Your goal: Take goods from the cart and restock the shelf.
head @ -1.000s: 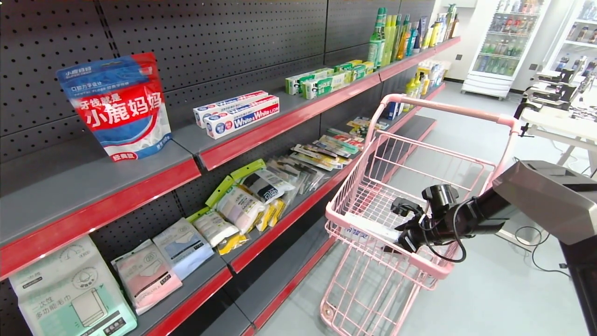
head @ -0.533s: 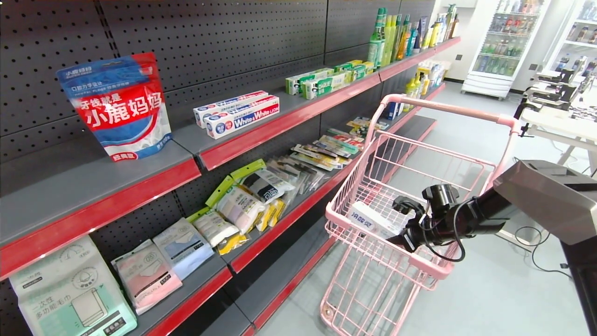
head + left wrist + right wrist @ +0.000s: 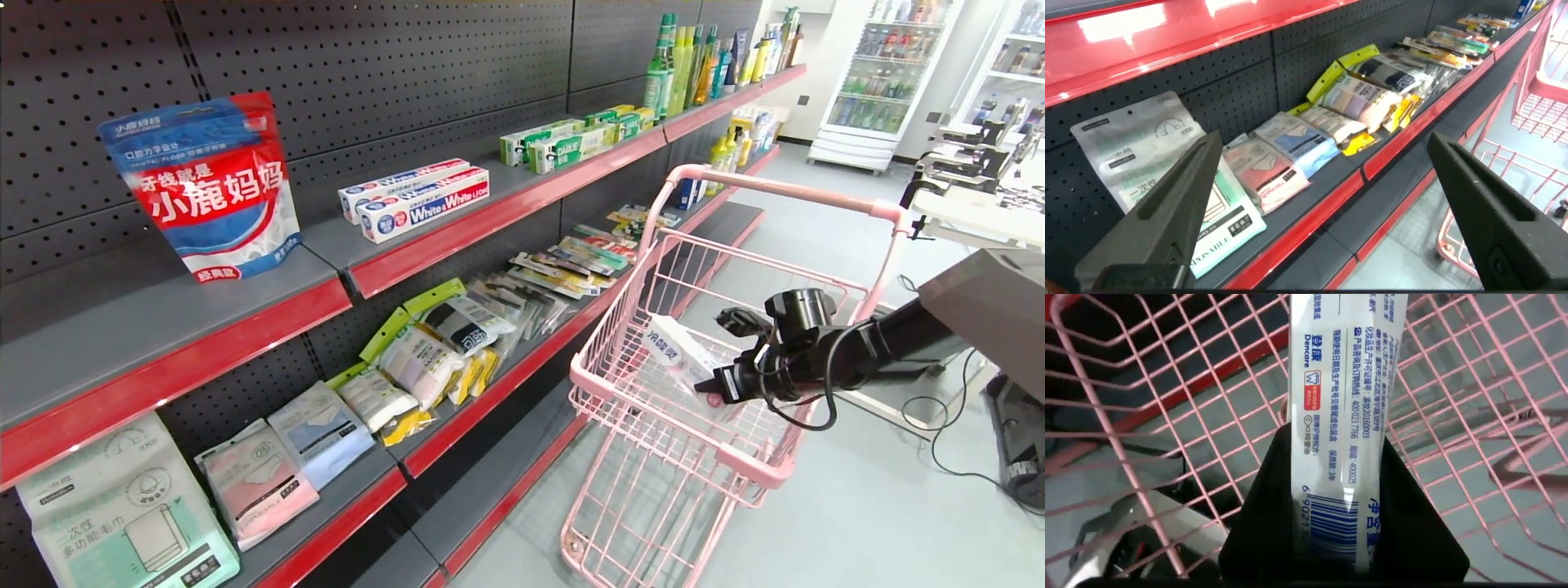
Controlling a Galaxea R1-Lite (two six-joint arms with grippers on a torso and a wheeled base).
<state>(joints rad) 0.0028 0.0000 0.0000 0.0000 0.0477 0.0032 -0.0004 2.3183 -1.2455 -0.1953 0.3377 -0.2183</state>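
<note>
Left claw [image 3: 1324, 140] first: fingers spread wide with nothing between them, parked in front of the lower shelf where the soft packets [image 3: 1290, 159] lie. In the head view the upper shelf [image 3: 122, 318] has a big bare patch at about 9 o'clock, beside the red-and-blue pouch [image 3: 200, 184]. The toothpaste boxes [image 3: 416, 196] sit around 11 o'clock, and we'd guess our item belongs somewhere near those.

The pink cart [image 3: 747, 465] is down at roughly 4 o'clock. The right claw [image 3: 722, 359] is clamped on a long white carton [image 3: 671, 347], held slanted within the basket at about 3 o'clock. As far as we can tell it's off the wire floor.

On handling, we reckon this carton [image 3: 1339, 392] is light, thin printed card. It's stiff along its length, but the walls will dent if we squeeze hard. The finish looks glossy, so it's probably a bit slippery too. The wrist view shows the grip at the barcode end, with most of the length sticking out past the fingers. So it can swing or pivot in the pinch if we move fast or bump the wire.

A hold nearer the middle would be steadier. With this one we'd go slow, keep the squeeze modest and watch the far end around the cart rim and the shelf lip.
</note>
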